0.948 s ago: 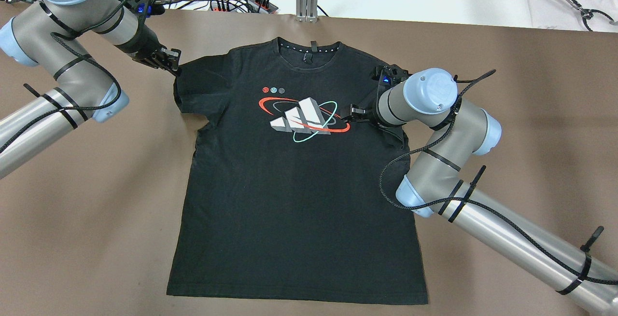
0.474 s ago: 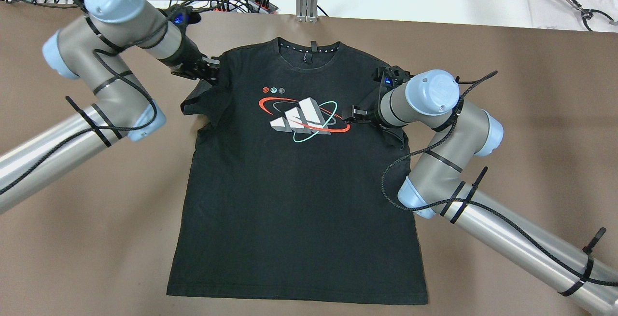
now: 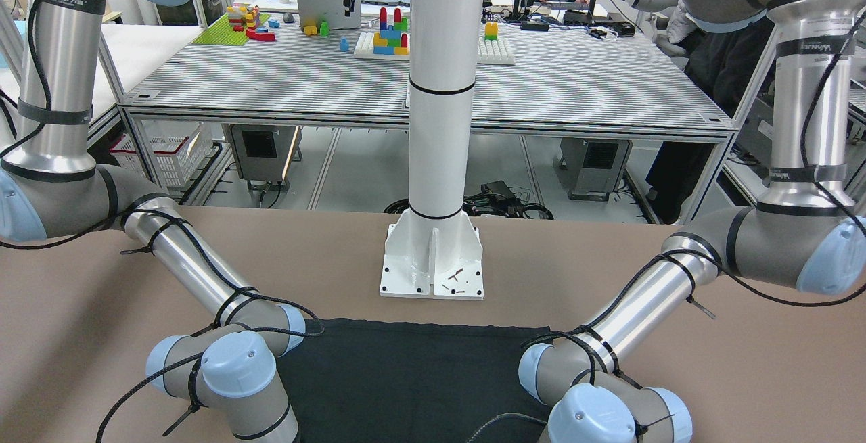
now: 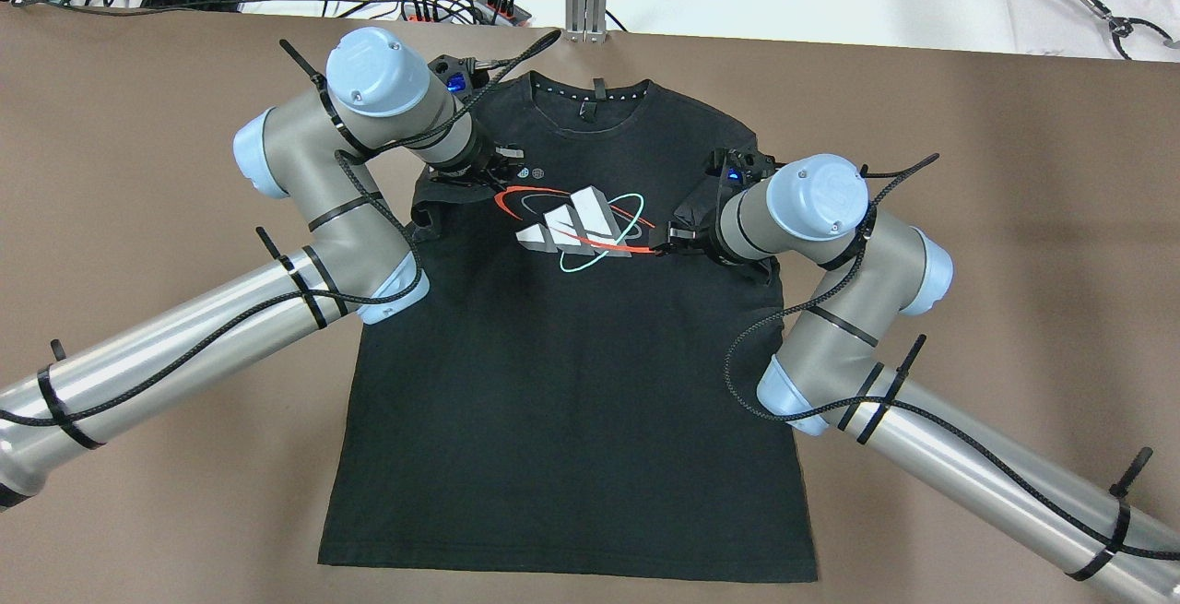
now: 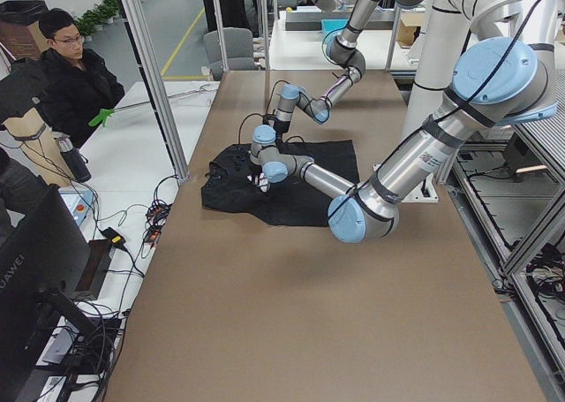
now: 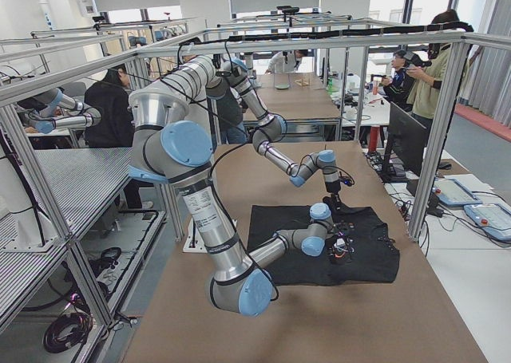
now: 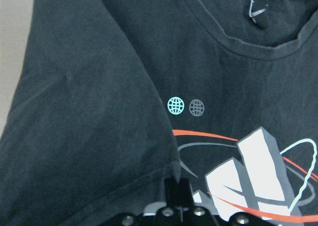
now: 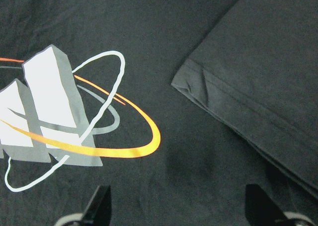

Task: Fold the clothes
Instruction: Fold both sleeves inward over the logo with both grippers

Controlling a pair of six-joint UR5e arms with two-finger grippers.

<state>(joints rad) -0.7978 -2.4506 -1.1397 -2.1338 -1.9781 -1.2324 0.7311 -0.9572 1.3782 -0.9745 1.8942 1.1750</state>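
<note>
Black T-shirt (image 4: 572, 401) flat on worktop (image 4: 968, 217). Left claw (image 7: 177, 184) clamped on left sleeve (image 4: 431, 209) (folded onto chest); right claw (image 4: 662, 242) spread open over print (image 4: 572, 226).

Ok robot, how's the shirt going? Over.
Left gripper shut on shirt, sleeve over chest. Right gripper open, other sleeve folded in. Nothing blocking.
</note>
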